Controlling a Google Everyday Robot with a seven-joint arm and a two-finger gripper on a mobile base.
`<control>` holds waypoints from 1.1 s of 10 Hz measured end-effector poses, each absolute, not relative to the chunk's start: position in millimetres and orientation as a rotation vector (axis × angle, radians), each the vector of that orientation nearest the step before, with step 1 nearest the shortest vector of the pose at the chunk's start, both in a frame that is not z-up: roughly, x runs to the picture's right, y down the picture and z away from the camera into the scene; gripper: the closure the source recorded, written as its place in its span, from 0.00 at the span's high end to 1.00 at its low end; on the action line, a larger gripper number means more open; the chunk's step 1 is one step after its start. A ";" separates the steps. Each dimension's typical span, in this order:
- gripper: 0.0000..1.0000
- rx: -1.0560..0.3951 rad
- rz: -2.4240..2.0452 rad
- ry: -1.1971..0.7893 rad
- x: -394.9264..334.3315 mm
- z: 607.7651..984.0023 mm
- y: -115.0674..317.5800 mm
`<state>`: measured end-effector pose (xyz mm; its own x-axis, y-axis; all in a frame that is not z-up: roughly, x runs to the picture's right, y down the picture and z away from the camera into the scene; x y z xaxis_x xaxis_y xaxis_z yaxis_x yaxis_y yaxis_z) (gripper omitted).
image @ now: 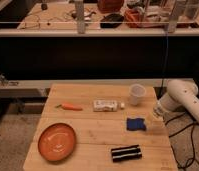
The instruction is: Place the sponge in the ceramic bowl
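Sponge [136, 124]: blue, lying flat on the wooden surface [93, 127], right of centre, well apart from the ceramic bowl [57, 141].
Handling: judged light, soft and compressible, not fragile; a grip across its short sides should sink in and hold without slipping.
Bowl: orange, shallow, at the front left; nothing seen in it.
Pincer [155, 119]: low, just beside the sponge's right edge, holding nothing visible; opening cannot be told.
Arm [182, 97]: white, reaching in from the right, angled down to the surface.
Obstacles: black item [126, 153] lies near the route to the bowl.
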<state>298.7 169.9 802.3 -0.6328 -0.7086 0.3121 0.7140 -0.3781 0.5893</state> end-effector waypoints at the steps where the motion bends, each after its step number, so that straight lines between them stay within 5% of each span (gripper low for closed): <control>1: 0.80 0.018 -2.103 -0.860 291.3 802.3 170.9; 5: 0.80 0.212 -2.274 -0.810 268.8 809.1 181.2; 11: 0.80 0.220 -2.354 -0.866 273.4 829.3 180.4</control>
